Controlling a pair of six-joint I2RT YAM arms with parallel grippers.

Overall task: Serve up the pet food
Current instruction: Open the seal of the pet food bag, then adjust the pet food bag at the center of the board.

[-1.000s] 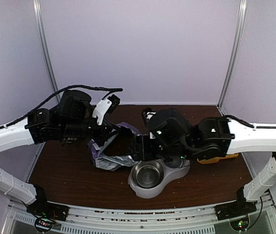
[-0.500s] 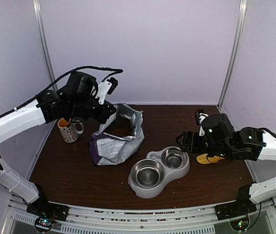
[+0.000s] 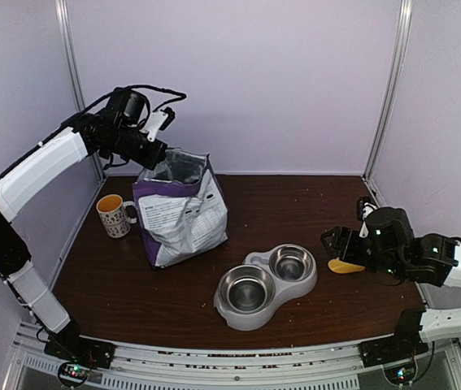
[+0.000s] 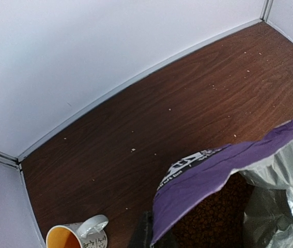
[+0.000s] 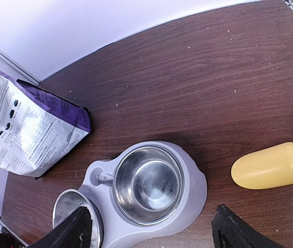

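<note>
Dark wood desk (image 3: pixel 295 203), pale crumbs scattered over it. Purple-and-white bag (image 3: pixel 180 215) stands upright toward the back-left corner, mouth open. Left gripper (image 3: pixel 155 154) is clamped on the left side of the bag's top rim. Grey feeder (image 3: pixel 242 322) with two steel bowls sits near the front edge, right of centre. Right gripper (image 5: pixel 155 233) hangs just right of the feeder, jaws spread wide, gripping nothing. White mug (image 3: pixel 114 215), orange inside, by the left edge, just beside the bag. Yellow scoop (image 5: pixel 270 165) lies near the right edge. Kibble (image 4: pixel 213 217): brown mass inside the bag.
</note>
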